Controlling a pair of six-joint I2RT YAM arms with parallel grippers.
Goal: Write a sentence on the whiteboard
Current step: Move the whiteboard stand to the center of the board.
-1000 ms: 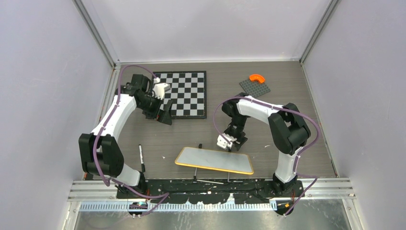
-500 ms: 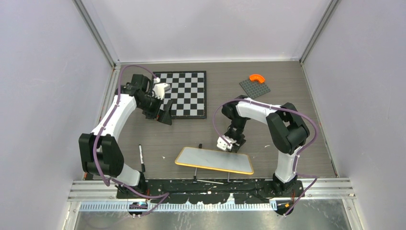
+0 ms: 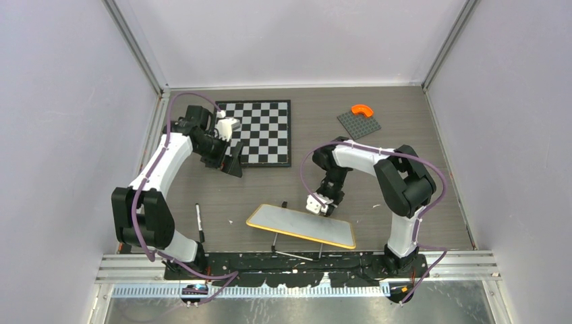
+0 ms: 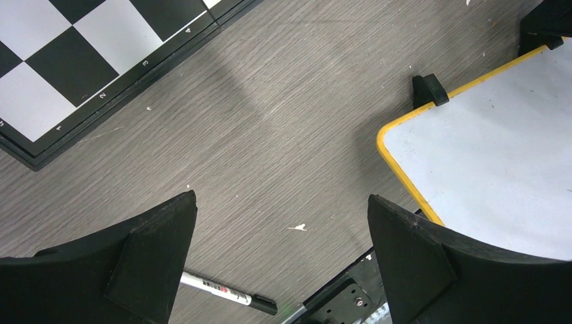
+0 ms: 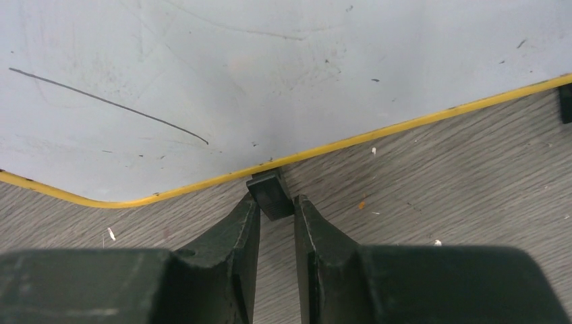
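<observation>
– Whiteboard (image 3: 300, 226): position?

– On the wood-grain table (image 3: 405, 169), well apart from the chessboard (image 3: 260, 131). It sits on the chessboard's side toward the arm bases, offset toward the right arm.

– Construction?

– Thin, flat rectangular panel with rounded corners and a yellow rim (image 5: 337, 145). The glossy white face is scuffed and bears one faint dark stroke. A small black foot (image 5: 271, 196) projects from the rim edge that faces the chessboard.

– Handling, in your judgement?

– Light and stiff. The face looks slick, so it would likely skid or tip under a pressing pen unless steadied. Take hold by the rim or the foot, never the writing face.

– Grippers?

– Right gripper (image 5: 273, 202) is clenched narrowly about that black foot, and its fingertips appear to touch both sides. Left gripper (image 4: 280, 202) is spread wide and holds nothing. It hangs just off the chessboard's corner nearest the left arm's base.

– Pen?

– A marker (image 3: 199, 223) lies loose on the table, on the arm-base side of the chessboard beyond that same corner. No sentence is on the board; I judge writing not yet begun.
</observation>
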